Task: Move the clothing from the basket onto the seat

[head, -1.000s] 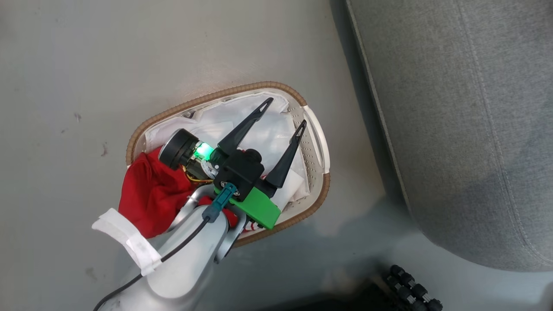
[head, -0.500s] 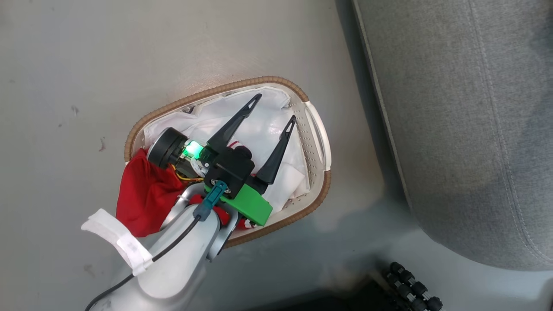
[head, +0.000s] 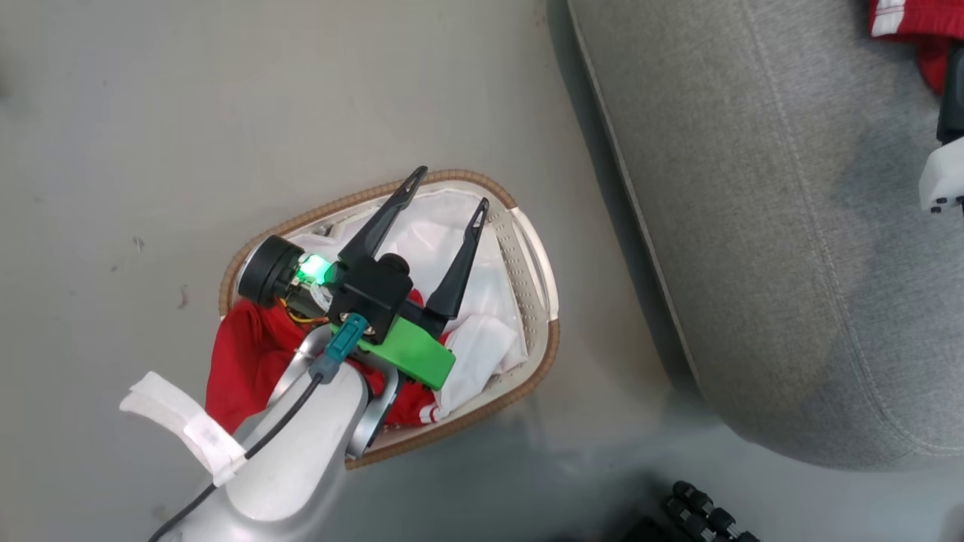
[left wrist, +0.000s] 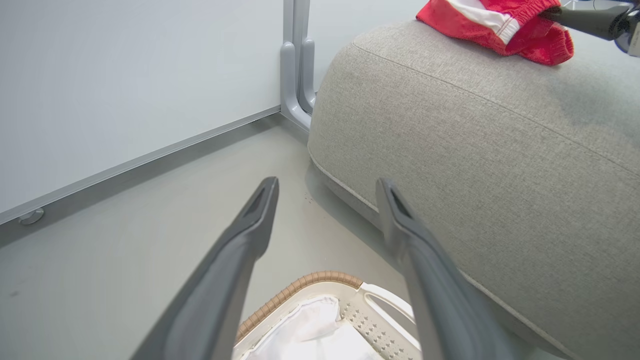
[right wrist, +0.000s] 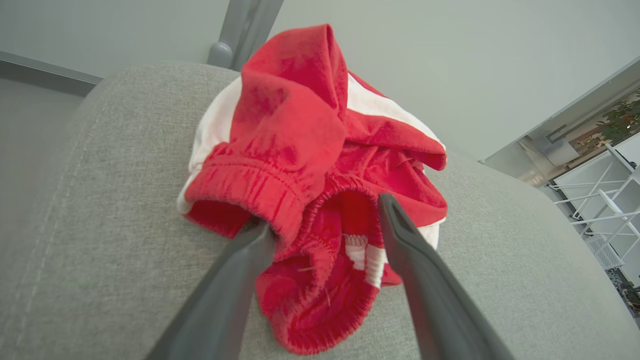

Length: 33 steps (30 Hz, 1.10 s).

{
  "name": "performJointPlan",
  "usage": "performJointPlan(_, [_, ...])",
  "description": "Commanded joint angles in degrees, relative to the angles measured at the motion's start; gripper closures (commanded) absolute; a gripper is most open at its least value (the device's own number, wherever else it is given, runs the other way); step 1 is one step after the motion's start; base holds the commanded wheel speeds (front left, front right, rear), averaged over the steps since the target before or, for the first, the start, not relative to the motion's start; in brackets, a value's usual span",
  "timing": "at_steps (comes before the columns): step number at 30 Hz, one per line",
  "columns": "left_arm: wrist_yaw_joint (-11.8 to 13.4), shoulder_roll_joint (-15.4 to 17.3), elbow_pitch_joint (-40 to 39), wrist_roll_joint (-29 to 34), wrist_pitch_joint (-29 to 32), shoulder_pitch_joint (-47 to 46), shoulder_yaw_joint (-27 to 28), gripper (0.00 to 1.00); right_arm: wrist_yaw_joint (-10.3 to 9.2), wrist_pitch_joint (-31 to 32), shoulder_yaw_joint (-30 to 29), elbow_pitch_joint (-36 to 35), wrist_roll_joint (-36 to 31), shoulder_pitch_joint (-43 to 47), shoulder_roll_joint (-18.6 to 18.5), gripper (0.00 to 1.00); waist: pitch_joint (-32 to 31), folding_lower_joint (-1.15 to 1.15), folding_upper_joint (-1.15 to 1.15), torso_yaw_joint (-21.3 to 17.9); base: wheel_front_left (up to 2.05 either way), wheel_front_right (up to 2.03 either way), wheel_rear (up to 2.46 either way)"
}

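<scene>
Lying on grey seat [right wrist: 100, 200] by wall [right wrist: 425, 60]: clothing [right wrist: 300, 150]; L tool [head: 451, 187], R tool [right wrist: 326, 214] released.

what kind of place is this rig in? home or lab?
Probably a mock living-room corner in a lab or office: a grey sofa seat, a laundry basket on a bare smooth floor, and plain white wall panels joined by a metal post.

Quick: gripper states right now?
Left gripper: open, empty, above the basket.
Right gripper: open, straddling clothing on the seat.
</scene>
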Motion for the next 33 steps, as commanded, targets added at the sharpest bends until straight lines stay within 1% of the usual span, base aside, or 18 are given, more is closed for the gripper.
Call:
performJointPlan(1, [0.4,0.1,0.4,-0.6,-0.3,0.8,0.5,0.0,-0.09,-0.1,0.6,-0.4,0.8,1.0,-0.9,0.0,-3.5,0.0,0.0,-0.3,0.0,0.0,0.0])
performJointPlan(6, [0.6,-1.0,1.4,-2.0,-0.6,2.2,2.3,0.0,-0.09,-0.1,3.6,-1.0,2.9,2.9,-1.8,0.0,-8.6,0.0,0.0,0.5,0.0,0.0,0.0])
performJointPlan(8, [0.8,-1.5,1.3,-2.5,-0.7,2.9,3.3,0.0,-0.1,-0.1,4.7,-1.3,3.6,3.1,-2.6,0.0,-10.9,0.0,0.0,1.1,0.0,0.0,0.0])
performJointPlan(15, [1.5,-2.7,0.1,-3.8,-0.7,6.9,8.8,0.0,-0.09,-0.1,8.7,-2.1,6.5,3.3,-3.2,0.0,-17.8,0.0,0.0,3.5,0.0,0.0,0.0])
performJointPlan(24, [1.2,-3.7,0.1,-3.3,-0.7,13.2,16.2,0.0,-0.09,-0.1,15.0,-1.4,10.6,5.8,0.3,0.0,-24.0,0.0,0.0,6.7,0.0,0.0,0.0])
performJointPlan(28, [1.2,-3.9,0.0,-3.0,-0.7,16.5,20.0,0.0,-0.09,-0.1,16.6,-2.2,12.2,7.4,3.4,0.0,-25.5,0.0,0.0,7.4,0.0,0.0,0.0])
performJointPlan(33, [0.1,-5.1,-0.7,-2.8,-0.7,20.9,24.5,0.0,-0.09,-0.1,18.3,-4.6,13.9,12.1,8.5,0.0,-26.9,0.0,0.0,8.1,0.0,0.0,0.0])
